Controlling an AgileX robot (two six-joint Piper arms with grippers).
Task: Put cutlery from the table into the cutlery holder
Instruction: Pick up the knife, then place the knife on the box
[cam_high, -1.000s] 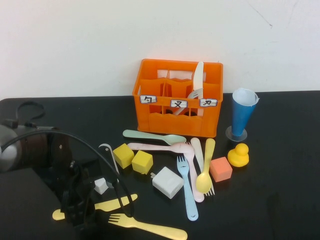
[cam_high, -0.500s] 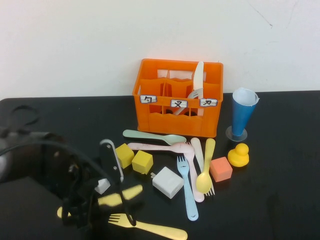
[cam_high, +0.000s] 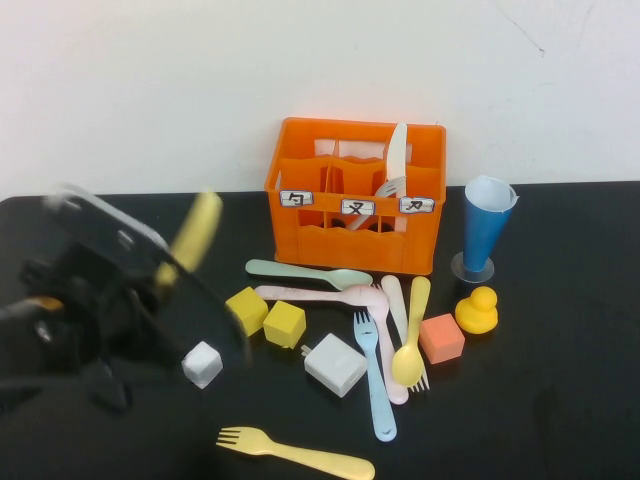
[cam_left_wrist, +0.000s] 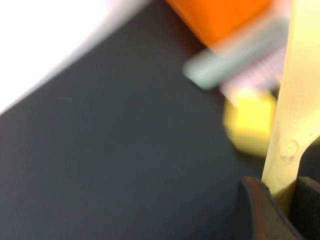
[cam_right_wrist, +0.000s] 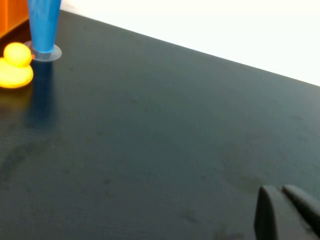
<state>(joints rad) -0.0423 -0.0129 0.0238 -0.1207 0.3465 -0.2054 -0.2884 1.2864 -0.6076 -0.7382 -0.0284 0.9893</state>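
My left gripper (cam_high: 165, 275) is shut on a yellow knife (cam_high: 196, 232) and holds it raised above the left of the table (cam_high: 560, 400); arm and knife are blurred. In the left wrist view the knife (cam_left_wrist: 295, 110) stands clamped between the jaws of the left gripper (cam_left_wrist: 282, 192). The orange cutlery holder (cam_high: 355, 195) stands at the back with a white knife (cam_high: 397, 155) in it. A mint spoon (cam_high: 305, 272), pink spoon (cam_high: 320, 294), light blue fork (cam_high: 375, 380), yellow spoon (cam_high: 412, 335) and yellow fork (cam_high: 295, 452) lie on the table. My right gripper (cam_right_wrist: 285, 210) is shut and empty over bare table.
Two yellow foam cubes (cam_high: 266, 316), a white cube (cam_high: 202, 364), a white block (cam_high: 335, 364) and an orange cube (cam_high: 441, 338) lie among the cutlery. A yellow duck (cam_high: 478, 310) and a blue cone cup (cam_high: 486, 225) stand right of the holder.
My left gripper has lifted the yellow knife off the front left of the table and swung it up and back. The rest has stayed put.
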